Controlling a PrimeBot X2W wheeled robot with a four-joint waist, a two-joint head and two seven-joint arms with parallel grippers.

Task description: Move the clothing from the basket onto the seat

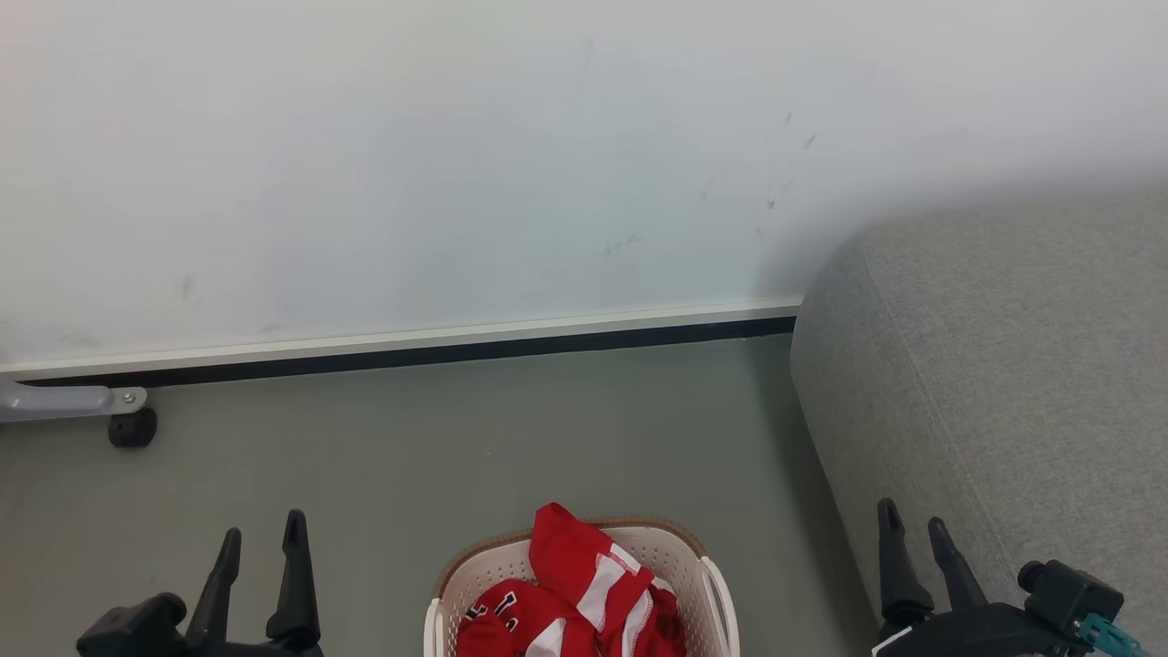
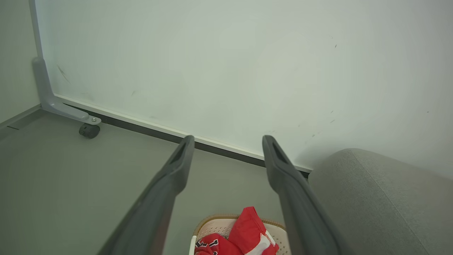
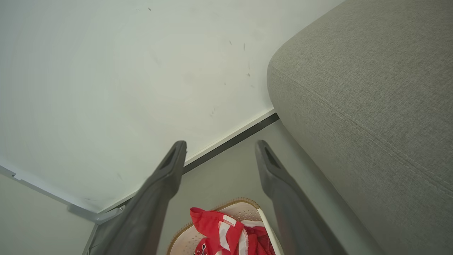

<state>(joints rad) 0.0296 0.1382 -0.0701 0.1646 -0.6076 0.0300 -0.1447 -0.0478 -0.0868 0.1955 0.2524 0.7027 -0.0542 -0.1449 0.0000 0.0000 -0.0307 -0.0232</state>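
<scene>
— Red clothing (image 1: 575,593), striped in white: where was it seen?

— It was heaped in the basket (image 1: 680,547), a cream perforated tub with a brown woven-look rim. The basket was set on the grey floor (image 1: 411,456), at the bottom middle of the head view. One red fold was raised above the rim. The seat (image 1: 995,383), a light grey fabric sofa, was placed near the basket on its right, apart from it.

— What else was shown around them?

— A white panel (image 1: 456,164) with faint scuffs was stood behind, edged below by a dark strip (image 1: 456,351). At its left end a grey metal foot (image 1: 68,400) with a black caster (image 1: 132,427) was rested on the floor. The left gripper (image 1: 263,526) was held low, left of the basket. The right gripper (image 1: 912,513) was held low at the right, in front of the sofa's side. Both pairs of fingers were spread wide apart and closed on nothing.

— What was hidden or unclear?

— The basket's near half and much of the clothing were cut off by the lower edge. Dark, white-outlined lettering (image 1: 493,607) on one garment was only partly shown and could not be read. The sofa was cropped at the right edge. In both wrist views, part of the basket was covered by a blurred finger.
</scene>
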